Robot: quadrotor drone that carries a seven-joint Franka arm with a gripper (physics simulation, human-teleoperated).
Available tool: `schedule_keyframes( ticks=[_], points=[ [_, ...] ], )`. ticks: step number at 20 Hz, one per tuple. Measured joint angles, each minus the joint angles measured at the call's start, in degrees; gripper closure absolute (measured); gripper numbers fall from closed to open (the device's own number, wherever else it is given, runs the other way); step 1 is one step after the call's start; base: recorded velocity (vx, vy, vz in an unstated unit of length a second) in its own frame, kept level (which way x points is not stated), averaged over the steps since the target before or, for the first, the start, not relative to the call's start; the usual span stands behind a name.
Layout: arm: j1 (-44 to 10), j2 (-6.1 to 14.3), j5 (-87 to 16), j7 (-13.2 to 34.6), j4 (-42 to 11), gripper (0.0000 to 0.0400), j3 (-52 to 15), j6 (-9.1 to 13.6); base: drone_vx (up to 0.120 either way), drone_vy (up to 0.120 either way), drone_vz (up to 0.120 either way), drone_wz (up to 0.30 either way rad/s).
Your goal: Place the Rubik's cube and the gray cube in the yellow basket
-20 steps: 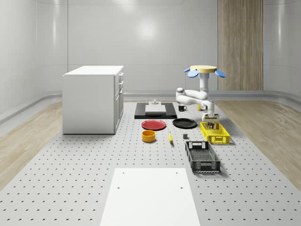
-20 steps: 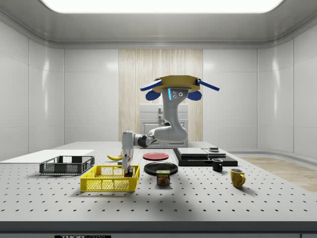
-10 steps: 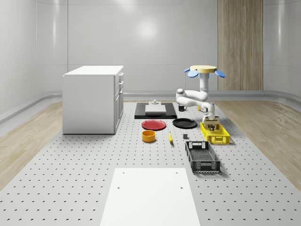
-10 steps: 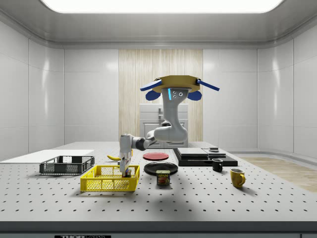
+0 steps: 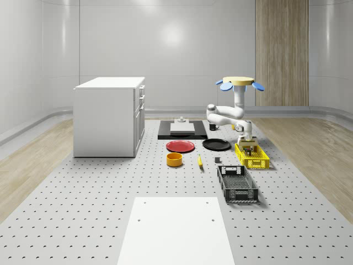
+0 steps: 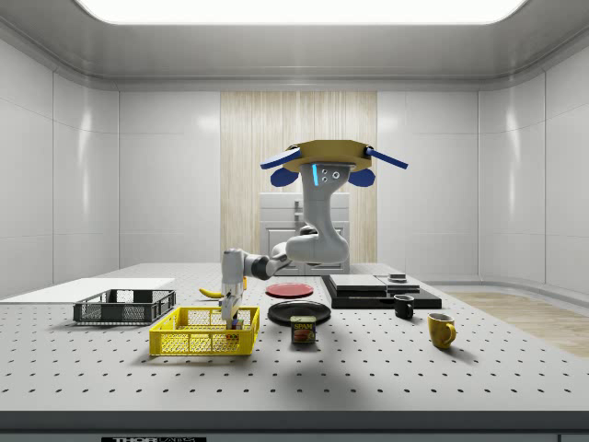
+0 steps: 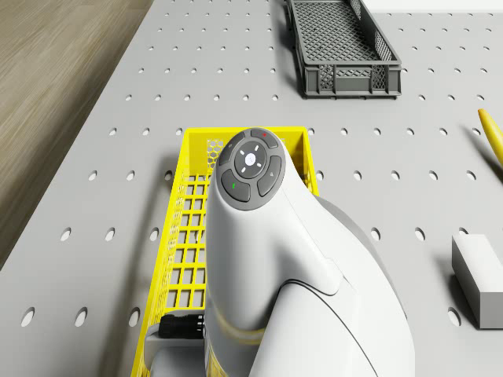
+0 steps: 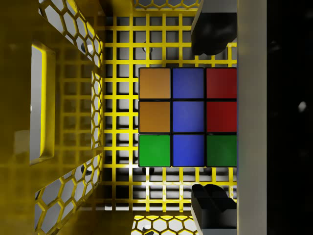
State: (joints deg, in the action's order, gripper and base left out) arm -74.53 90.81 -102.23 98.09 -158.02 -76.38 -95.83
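The Rubik's cube (image 8: 187, 117) lies flat on the mesh floor of the yellow basket (image 8: 63, 122), near one end wall, with its orange, blue, red and green face up toward the wrist. You can treat it as a light, rigid block with slick plastic faces. If it needs moving, take it squarely on two opposite flat sides, not on the corners. The gripper (image 8: 210, 117) hangs straight down inside the basket, directly over the cube. Its fingers (image 8: 210, 203) are spread wide, one on each side of the cube, with mesh showing in both gaps, so I judge the cube is free. The arm (image 6: 304, 244) reaches out and down from the drone (image 6: 324, 161), elbow bent, wrist vertical at the basket. The drone hovers above the worktop (image 6: 386, 368) beside the basket, not over it. The gray cube (image 7: 475, 275) sits on the worktop outside the basket. It looks just as stiff and plain-sided, so grip it across flat sides too.
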Motion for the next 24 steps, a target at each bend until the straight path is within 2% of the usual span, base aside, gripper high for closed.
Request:
schedule_keyframes(
  ticks=[5,11,13,24],
  points=[
    [0.63,0.07,3.77,-0.12,-0.79,0.0002,-4.07,1.55,0.000,0.000,0.000,0.000],
    [0.93,0.26,6.68,-0.17,-1.19,0.0001,-7.14,2.51,0.000,-0.007,0.120,0.000],
    [0.96,0.34,7.15,-0.17,-1.24,0.0000,-7.62,2.60,0.000,-0.120,0.080,0.000],
    [0.97,0.78,8.06,-0.16,-1.30,0.0000,-8.43,2.49,0.000,-0.120,0.000,0.000]
  ],
)
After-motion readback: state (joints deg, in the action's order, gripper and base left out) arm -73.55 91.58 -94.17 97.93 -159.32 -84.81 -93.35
